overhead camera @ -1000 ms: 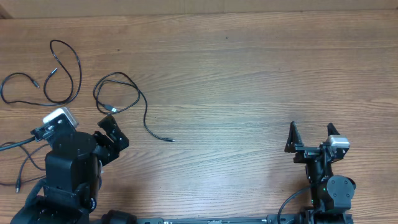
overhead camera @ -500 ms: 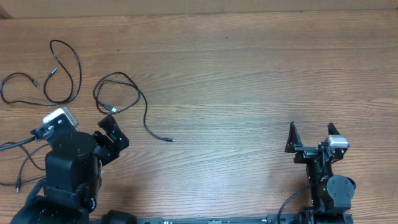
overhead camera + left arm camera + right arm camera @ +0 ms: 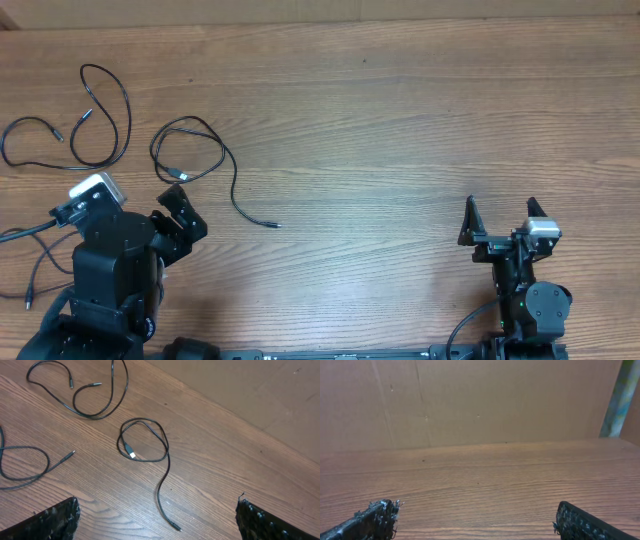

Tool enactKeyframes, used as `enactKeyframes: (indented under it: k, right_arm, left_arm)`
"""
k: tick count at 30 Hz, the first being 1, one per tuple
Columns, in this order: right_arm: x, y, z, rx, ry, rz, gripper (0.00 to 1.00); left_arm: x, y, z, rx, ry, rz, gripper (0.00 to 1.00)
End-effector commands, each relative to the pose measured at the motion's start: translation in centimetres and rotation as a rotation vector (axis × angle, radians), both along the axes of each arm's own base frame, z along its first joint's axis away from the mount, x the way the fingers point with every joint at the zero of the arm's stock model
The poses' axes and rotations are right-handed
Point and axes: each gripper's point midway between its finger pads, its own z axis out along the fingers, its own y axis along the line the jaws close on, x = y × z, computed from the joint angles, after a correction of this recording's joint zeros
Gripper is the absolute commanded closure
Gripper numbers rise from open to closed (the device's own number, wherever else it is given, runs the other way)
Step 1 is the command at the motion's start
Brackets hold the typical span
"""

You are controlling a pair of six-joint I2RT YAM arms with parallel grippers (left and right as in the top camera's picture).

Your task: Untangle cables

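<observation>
Currently left gripper [image 3: 183, 212] and right gripper [image 3: 500, 206] gape, held well above the table.

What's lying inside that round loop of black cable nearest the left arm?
Its own plug tip lies inside the looped cable, on the wooden table. Nothing covers that spot.

Overhead looks straight down on the whole bench [image 3: 400, 120]. Left wrist slants down, nearer, sharing the cables [image 3: 152, 148]; right wrist faces level toward a wall [image 3: 480, 400].

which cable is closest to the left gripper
The rightmost cable, one loop with a long tail, ahead of the left gripper; the other two lie farther left.
</observation>
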Motion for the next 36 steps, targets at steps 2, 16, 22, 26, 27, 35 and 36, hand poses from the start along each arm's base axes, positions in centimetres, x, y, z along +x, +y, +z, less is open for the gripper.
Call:
enactKeyframes:
  k: [2, 16, 22, 26, 27, 35, 36]
  right_arm:
    - [0.0, 0.0, -0.2, -0.005, -0.001, -0.001, 0.0]
    - [0.0, 0.0, -0.2, -0.005, -0.001, -0.001, 0.0]
    - [0.0, 0.0, -0.2, -0.005, -0.001, -0.001, 0.0]
    - [0.0, 0.0, -0.2, -0.005, -0.001, -0.001, 0.0]
    - [0.0, 0.0, -0.2, -0.005, -0.001, -0.001, 0.0]
    - [0.0, 0.0, -0.2, -0.005, -0.001, -0.001, 0.0]
    - [0.0, 0.0, -0.2, -0.005, -0.001, -0.001, 0.0]
  left_arm:
    - [0.1, 0.2, 0.0, 0.005, -0.003, 0.015, 0.01]
    - [-1.4, 1.1, -3.5, 0.018, 0.041, 0.043, 0.0]
    - [-4.4, 3.7, -5.8, -0.084, -0.062, 0.21, 0.0]
    - [-6.0, 4.3, -7.4, -0.12, -0.13, 0.252, 0.0]
    - [-6.2, 4.2, -7.8, -0.112, -0.146, 0.233, 0.0]
    - [-3.5, 1.6, -8.3, 0.018, -0.368, -0.042, 0.01]
    - [-3.0, 1.3, -8.5, 0.019, -0.396, -0.065, 0.0]
